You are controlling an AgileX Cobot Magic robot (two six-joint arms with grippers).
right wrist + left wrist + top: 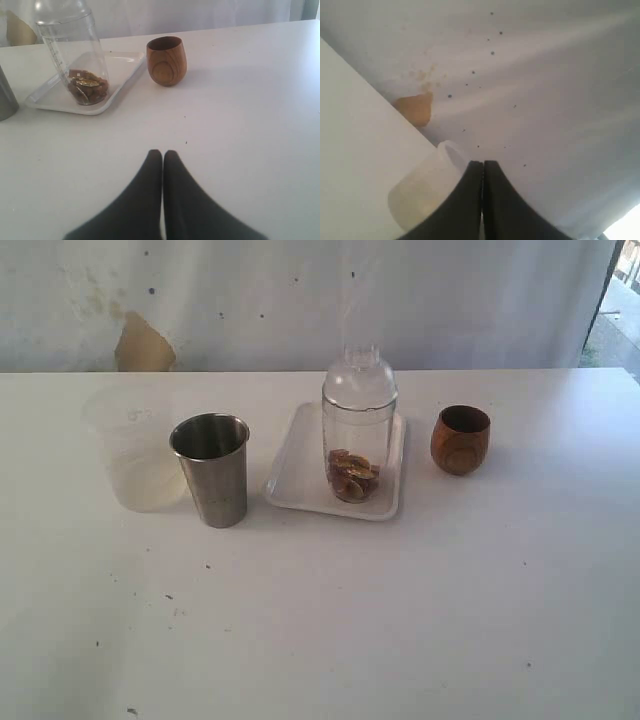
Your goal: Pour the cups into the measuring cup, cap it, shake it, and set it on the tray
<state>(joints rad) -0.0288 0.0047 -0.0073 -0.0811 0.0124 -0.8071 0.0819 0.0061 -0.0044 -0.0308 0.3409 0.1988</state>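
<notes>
Clear capped measuring cup stands on the tray at frame centre, so left claw and right claw, both pressed together and empty, are best held well clear.

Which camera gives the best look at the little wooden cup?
The right wrist view: the wooden cup is near, whole and sharp. The exterior view shows it smaller. The left wrist view misses it.

No legible text, labels or numbers anywhere
</notes>
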